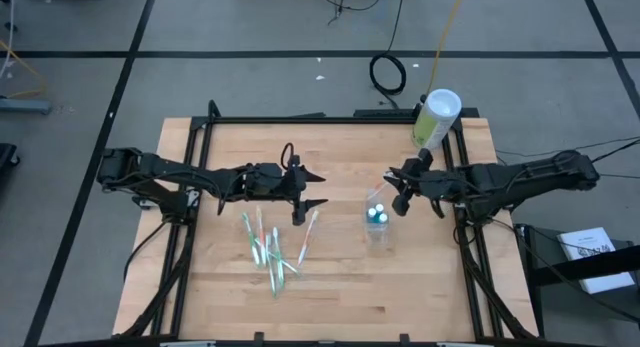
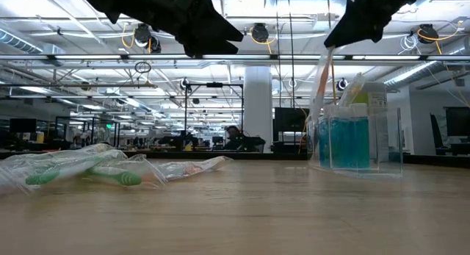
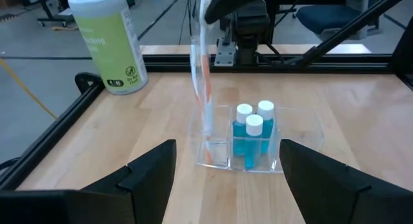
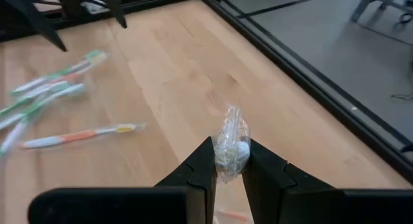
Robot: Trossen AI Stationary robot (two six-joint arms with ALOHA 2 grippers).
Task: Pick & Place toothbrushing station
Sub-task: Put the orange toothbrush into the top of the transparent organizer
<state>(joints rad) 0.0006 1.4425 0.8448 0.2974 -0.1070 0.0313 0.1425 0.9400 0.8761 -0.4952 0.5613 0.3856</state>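
Observation:
A small clear plastic cup [image 3: 240, 141] stands on the table right of centre, with three white-capped blue bottles [image 3: 253, 135] in one compartment. Above it my right gripper [image 1: 396, 187] is shut on a wrapped orange-and-white toothbrush [image 3: 205, 88], which hangs down into the cup's other compartment. Several wrapped toothbrushes [image 1: 268, 249] lie in a loose pile at the table's middle, and one more [image 1: 308, 235] lies beside them. My left gripper [image 1: 320, 188] hovers open above the table just beyond that pile, pointing at the cup, with nothing between its fingers. My right gripper pinches the wrapped toothbrush by its upper end [image 4: 231, 145] between its two fingers, clear wrapper bunched between them. The fingers slant down from the table's right side. The toothbrush hangs almost upright below them, its lower end [image 3: 209, 141] down inside the cup's compartment.
A pale-green canister with a white lid [image 1: 436, 117] stands at the table's far right corner. A black frame rail [image 3: 258, 61] runs along the table's edges. Bare wood [image 1: 420, 287] lies near the front right.

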